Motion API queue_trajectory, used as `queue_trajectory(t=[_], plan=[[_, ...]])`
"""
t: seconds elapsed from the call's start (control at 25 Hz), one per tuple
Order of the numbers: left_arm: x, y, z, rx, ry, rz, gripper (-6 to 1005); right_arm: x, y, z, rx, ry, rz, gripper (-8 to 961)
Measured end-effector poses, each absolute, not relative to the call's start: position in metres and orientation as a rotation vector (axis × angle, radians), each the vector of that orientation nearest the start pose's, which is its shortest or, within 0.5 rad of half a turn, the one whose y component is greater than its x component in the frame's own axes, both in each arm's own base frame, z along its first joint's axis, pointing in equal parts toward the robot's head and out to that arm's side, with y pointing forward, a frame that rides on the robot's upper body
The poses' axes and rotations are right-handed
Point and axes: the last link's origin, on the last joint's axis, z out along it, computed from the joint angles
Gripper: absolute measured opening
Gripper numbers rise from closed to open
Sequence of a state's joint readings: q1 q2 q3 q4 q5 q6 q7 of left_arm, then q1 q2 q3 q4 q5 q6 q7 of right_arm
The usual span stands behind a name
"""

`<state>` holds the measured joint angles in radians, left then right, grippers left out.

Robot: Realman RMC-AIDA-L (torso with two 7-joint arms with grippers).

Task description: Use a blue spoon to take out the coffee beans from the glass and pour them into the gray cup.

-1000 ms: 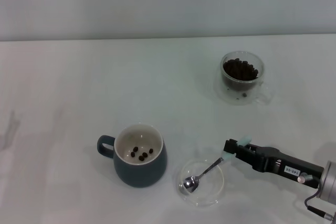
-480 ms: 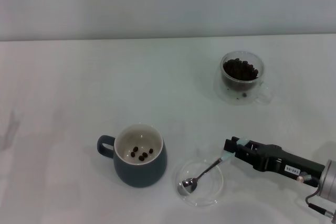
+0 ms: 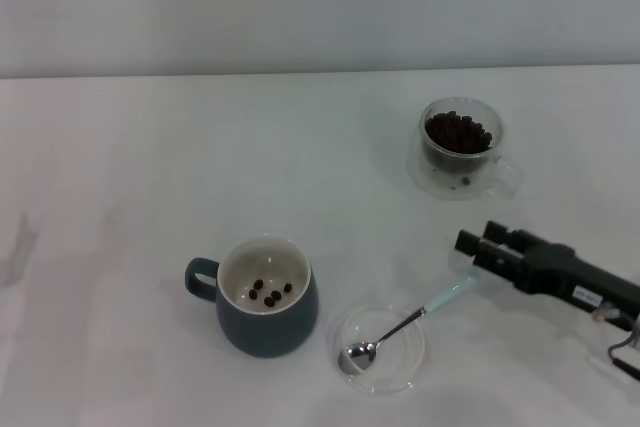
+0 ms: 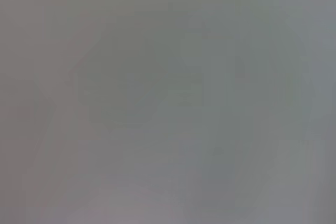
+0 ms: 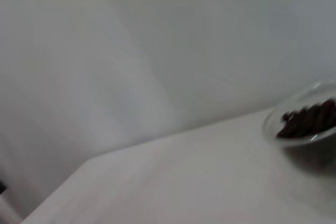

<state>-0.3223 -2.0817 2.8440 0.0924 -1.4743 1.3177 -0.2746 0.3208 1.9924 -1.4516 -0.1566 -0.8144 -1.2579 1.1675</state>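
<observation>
The blue spoon (image 3: 405, 323) lies with its silver bowl in a shallow clear dish (image 3: 398, 379) and its pale blue handle resting over the rim toward the right. My right gripper (image 3: 480, 243) is open and empty, just past the handle's end and apart from it. The gray cup (image 3: 268, 319) stands left of the dish with several coffee beans (image 3: 268, 293) inside. The glass (image 3: 460, 152) at the back right holds many coffee beans (image 3: 458, 133); it also shows in the right wrist view (image 5: 307, 129). My left gripper is out of view.
The white table (image 3: 150, 197) runs back to a pale wall. The left wrist view shows only a plain grey blur.
My right gripper has let go of the spoon's handle and drawn back to the right. The spoon now rests on the dish on its own.
</observation>
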Motion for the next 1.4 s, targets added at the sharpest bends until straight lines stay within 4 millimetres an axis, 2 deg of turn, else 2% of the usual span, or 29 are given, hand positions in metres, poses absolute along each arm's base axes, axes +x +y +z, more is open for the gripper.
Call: queue_trajectory(t=[0.04,0.2,0.48,0.84,0.96,1.4], plan=[[-0.371,0.275,0.002,-1.433,-0.678,-0.735,892,0.351,0.268,-0.034,-2.114,1.189,0.920,484],[-0.372,0.274,0.002,-1.428,-0.681,-0.734,892,0.357,0.272,-0.016,-2.018,1.093,0.948,649],[-0.371,0.274,0.001,-1.427,-0.685,-0.737,893,0.368,0.278,0.023,-1.783,0.809,0.937,876],[-0.367,0.274,-0.004,-1.425,-0.699,-0.762,893,0.380,0.285,0.060,-1.486,0.508,0.759,871],[-0.363,0.274,-0.007,-1.422,-0.708,-0.782,892,0.382,0.284,0.069,-1.406,0.456,0.717,871],[-0.361,0.270,-0.012,-1.420,-0.729,-0.797,893,0.387,0.280,0.065,-1.395,0.485,0.702,870]])
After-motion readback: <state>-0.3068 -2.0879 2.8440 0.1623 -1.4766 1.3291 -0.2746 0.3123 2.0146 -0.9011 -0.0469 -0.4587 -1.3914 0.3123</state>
